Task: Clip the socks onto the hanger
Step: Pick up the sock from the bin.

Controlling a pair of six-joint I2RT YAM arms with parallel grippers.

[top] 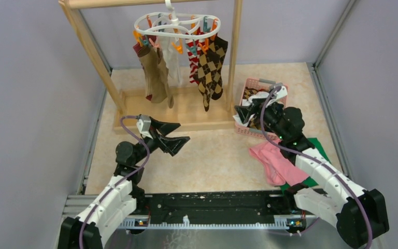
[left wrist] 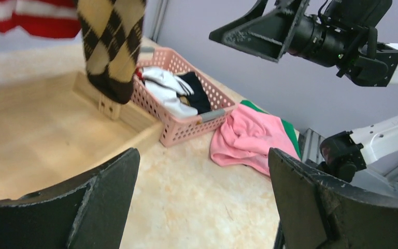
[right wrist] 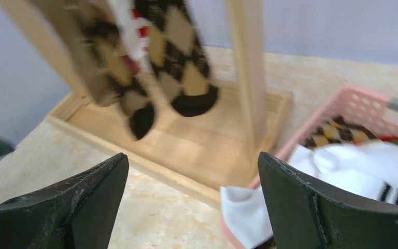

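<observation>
The white hanger (top: 176, 26) hangs from the wooden rack with several socks clipped on: a brown sock (top: 154, 72), a white one (top: 175, 65), a red-white striped one (top: 193, 62) and an argyle sock (top: 211, 67). More socks lie in the pink basket (top: 261, 83); a white sock (right wrist: 352, 166) droops over its near rim and an argyle sock (right wrist: 337, 135) lies behind it. My right gripper (top: 243, 116) (right wrist: 193, 161) hovers open at the basket's left edge, holding nothing. My left gripper (top: 183, 132) (left wrist: 203, 155) stands open and empty over the table in front of the rack base.
The wooden rack (top: 233, 62) has a flat base tray (right wrist: 186, 140) and an upright post (right wrist: 246, 72) close to the basket. A pink cloth (top: 277, 161) on a green cloth (top: 316, 148) lies under the right arm. Grey walls enclose the table.
</observation>
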